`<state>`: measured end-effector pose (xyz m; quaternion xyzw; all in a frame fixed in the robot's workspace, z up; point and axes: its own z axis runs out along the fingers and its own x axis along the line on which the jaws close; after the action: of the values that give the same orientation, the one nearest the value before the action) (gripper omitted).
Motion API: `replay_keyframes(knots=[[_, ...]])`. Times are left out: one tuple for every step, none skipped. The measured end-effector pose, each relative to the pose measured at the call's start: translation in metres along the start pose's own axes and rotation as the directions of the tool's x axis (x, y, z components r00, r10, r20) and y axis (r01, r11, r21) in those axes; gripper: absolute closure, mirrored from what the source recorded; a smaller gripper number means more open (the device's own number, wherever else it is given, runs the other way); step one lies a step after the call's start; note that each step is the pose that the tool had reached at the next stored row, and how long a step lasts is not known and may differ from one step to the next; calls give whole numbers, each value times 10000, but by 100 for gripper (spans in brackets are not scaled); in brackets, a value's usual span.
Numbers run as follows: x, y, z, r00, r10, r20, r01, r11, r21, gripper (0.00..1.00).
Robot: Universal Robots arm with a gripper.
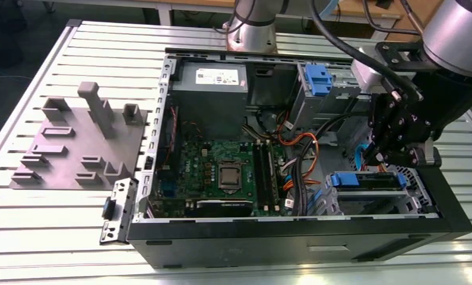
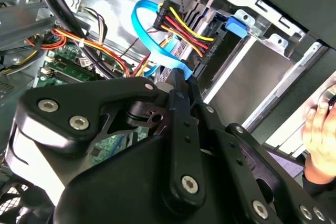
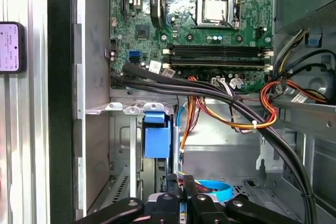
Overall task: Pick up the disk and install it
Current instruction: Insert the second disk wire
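- Claw (image 1: pixel 387 160) hangs clenched right over disk (image 1: pixel 368 180) — holding nothing I can see.
- Disk sits in its bay (image 1: pixel 374 202) near case (image 1: pixel 299 234) wall — looks slid in already.

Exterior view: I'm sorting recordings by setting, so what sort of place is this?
Probably a robotics lab or workshop bench for computer assembly: an open computer case lies on a slotted metal table, a robot arm reaches over it, and a grey block of pegs sits beside it.
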<state>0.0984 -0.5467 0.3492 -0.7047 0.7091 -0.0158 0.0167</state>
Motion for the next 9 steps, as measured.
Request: replay_keyframes(knots=[[8,5,6,10000,1,12,-1,10000,29,84],[18,11,13,10000,1,25,-1,10000,56,84],[31,18,19,10000,2,40,-3,10000,85,84],[41,21,26,10000,2,57,-3,9999,108,84],[49,27,33,10000,3,72,-4,9999,131,84],[52,31,41,10000,3,87,-4,9999,155,84],[54,34,49,10000,7,99,-8,9999,173,84],[55,36,55,9999,15,105,-17,9998,184,84],[56,37,59,9999,23,106,-25,9998,187,84]])
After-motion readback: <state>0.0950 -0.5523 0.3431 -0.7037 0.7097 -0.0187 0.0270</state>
